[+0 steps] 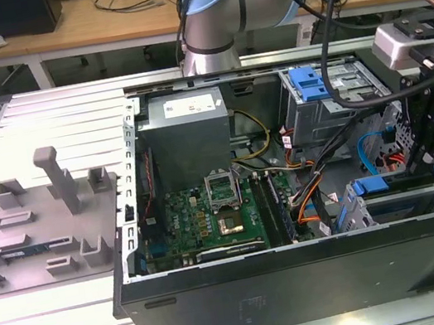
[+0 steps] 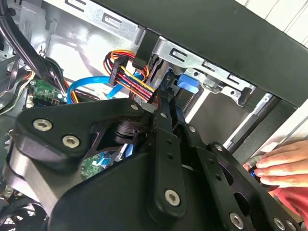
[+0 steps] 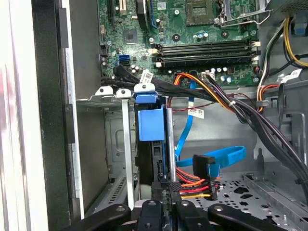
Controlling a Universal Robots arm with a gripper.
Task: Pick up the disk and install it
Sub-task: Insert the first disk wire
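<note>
Gripper (image 3: 166,192) pinches disk (image 3: 147,124) edge — inside cage (image 3: 122,144)

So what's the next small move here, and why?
Probably let go of the disk in the cage: it stands in the slot with the tool at its outer edge, and a hand rests nearby, so slowly.

The exterior view looks down from above the open computer case (image 1: 304,273). Both wrist views sit close behind the gripper (image 3: 166,192), sharing the drive cage (image 3: 122,144).
</note>
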